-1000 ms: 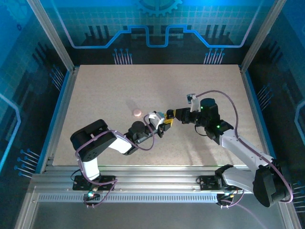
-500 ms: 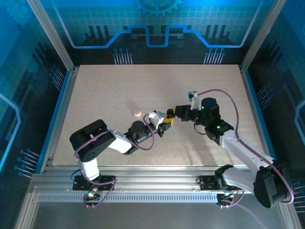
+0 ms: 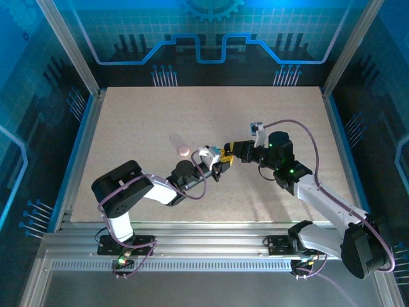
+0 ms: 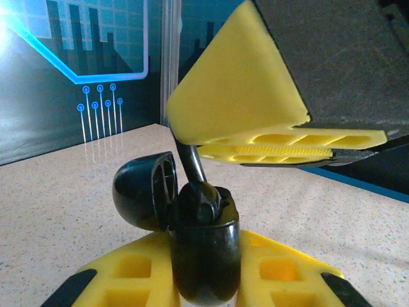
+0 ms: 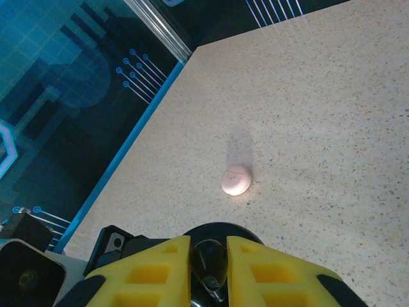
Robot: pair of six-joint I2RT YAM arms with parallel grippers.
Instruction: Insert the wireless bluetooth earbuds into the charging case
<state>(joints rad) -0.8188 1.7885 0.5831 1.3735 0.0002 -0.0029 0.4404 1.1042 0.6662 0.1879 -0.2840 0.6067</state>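
My left gripper (image 3: pixel 219 165) is shut on the black charging case (image 4: pixel 203 256), which it holds upright off the table with its lid (image 4: pixel 142 192) swung open to the left. Directly over it, my right gripper (image 3: pixel 231 153) is shut on a black earbud (image 5: pixel 211 263), pinched between its yellow fingers (image 5: pixel 160 268). In the left wrist view those right fingers (image 4: pixel 243 96) hang just above the case. The earbud (image 4: pixel 193 163) reaches down from them into the case's open mouth, touching the inside.
A pink round case (image 3: pixel 184 151) lies shut on the speckled table (image 3: pixel 192 109), just left of and behind the two grippers; it also lies ahead in the right wrist view (image 5: pixel 236 180). A blue-edged frame rail (image 3: pixel 82 141) bounds the table's left side.
The right gripper has risen a little. The left gripper has barely moved.
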